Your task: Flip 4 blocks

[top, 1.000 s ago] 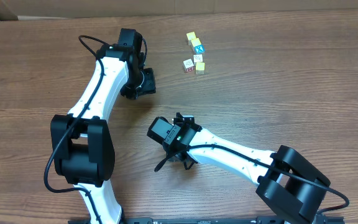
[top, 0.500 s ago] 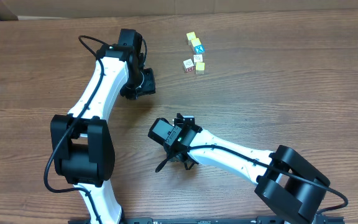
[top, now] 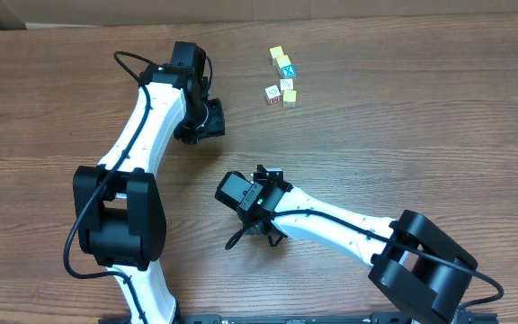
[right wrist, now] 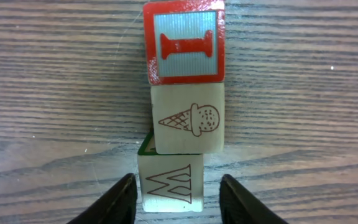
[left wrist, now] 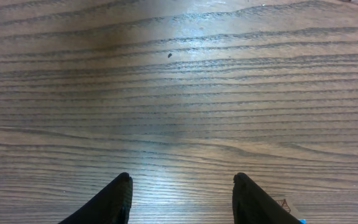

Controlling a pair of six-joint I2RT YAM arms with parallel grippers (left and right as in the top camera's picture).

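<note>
My right fingers (right wrist: 120,202) stand parted on either side of the W block (right wrist: 171,183), with a gap showing, so they grip nothing; my left fingers (left wrist: 114,199) are also apart, over bare table (left wrist: 179,93). The W block touches the ice-cream block (right wrist: 188,119), and that one touches the red I block (right wrist: 184,42), all in one row; a blue-faced cube (top: 286,70) lies well apart, among others. I judge that I am lining up a pick; next I must close on the W block alone, lift it free, then turn it.
</note>
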